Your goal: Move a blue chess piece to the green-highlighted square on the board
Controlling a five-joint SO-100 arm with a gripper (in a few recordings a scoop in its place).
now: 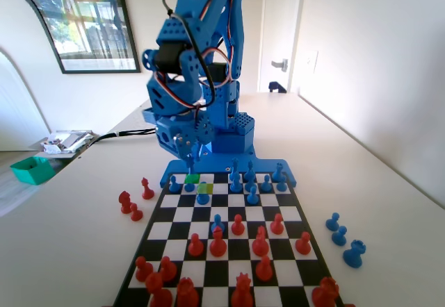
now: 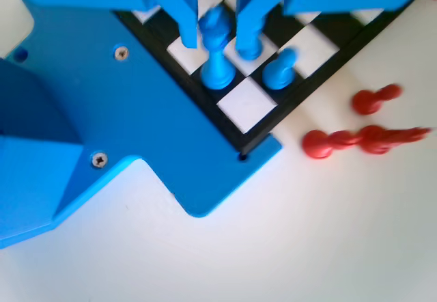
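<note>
In the fixed view the hand [image 1: 189,160] hangs low over the board's [image 1: 299,227] far left corner, and its tips blend with the blue pieces behind, so whether anything sits between them cannot be told there. The green-highlighted square [image 1: 192,179] is partly covered by a blue piece. The nearest row of red pieces [image 1: 242,294] is cut off by the bottom edge. In the wrist view the hand's [image 2: 217,22] upper part runs off the top edge. The blue chess piece [image 2: 216,49] stands between the jaws, seemingly untouched. The red pieces on the tabletop [image 2: 365,136] are smeared with blur.
</note>
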